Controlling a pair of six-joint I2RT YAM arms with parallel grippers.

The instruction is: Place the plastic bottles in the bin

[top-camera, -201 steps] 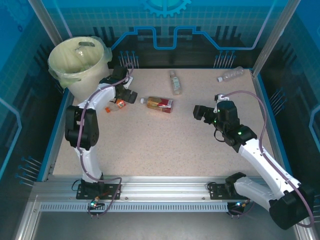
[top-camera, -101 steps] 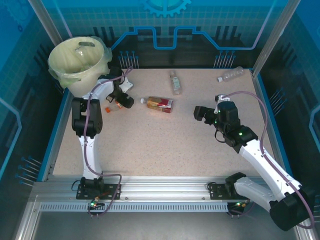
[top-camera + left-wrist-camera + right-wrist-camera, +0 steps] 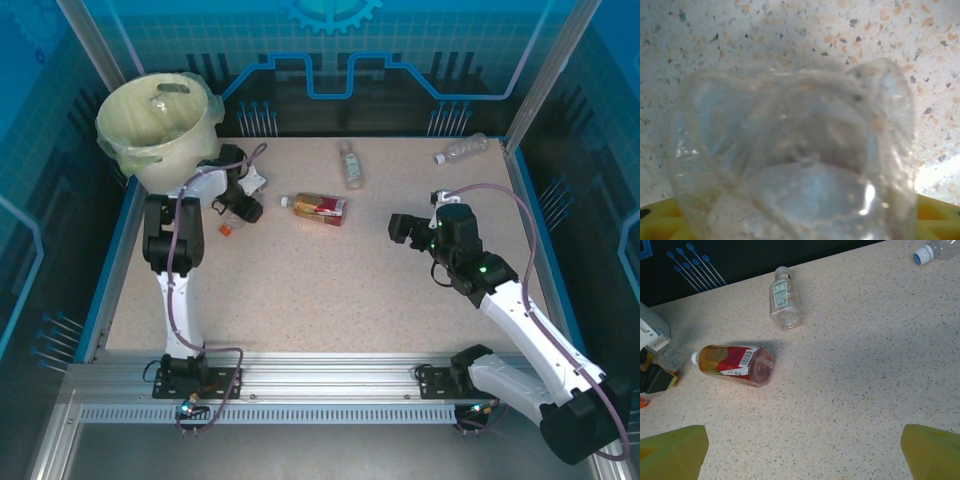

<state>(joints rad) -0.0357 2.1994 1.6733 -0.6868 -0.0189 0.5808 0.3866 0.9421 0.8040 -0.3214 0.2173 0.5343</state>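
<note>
A clear plastic bottle (image 3: 795, 150) looms base-on in the left wrist view, and its orange cap (image 3: 228, 228) pokes out below my left gripper (image 3: 240, 207). My left gripper (image 3: 800, 222) is closing on it, yellow fingers (image 3: 657, 220) at both its sides, just in front of the bin (image 3: 205, 120). A red-labelled bottle (image 3: 318, 208) (image 3: 735, 365) lies mid-table. A clear white-labelled bottle (image 3: 349, 163) (image 3: 784, 299) lies behind it. A blue-capped bottle (image 3: 462, 148) (image 3: 927, 252) is at the far right. My right gripper (image 3: 400, 228) (image 3: 802, 455) hovers open to the right of the red-labelled bottle.
The cream bin with its yellowish bag stands at the table's far left corner, something pale lying inside it. Blue frame rails (image 3: 540, 220) border the speckled table (image 3: 330, 290). Open tabletop stretches in front of both arms.
My left gripper has come down over the orange-capped bottle and is closing on it; the cap has shifted slightly right and nearer. The right arm has not moved.
</note>
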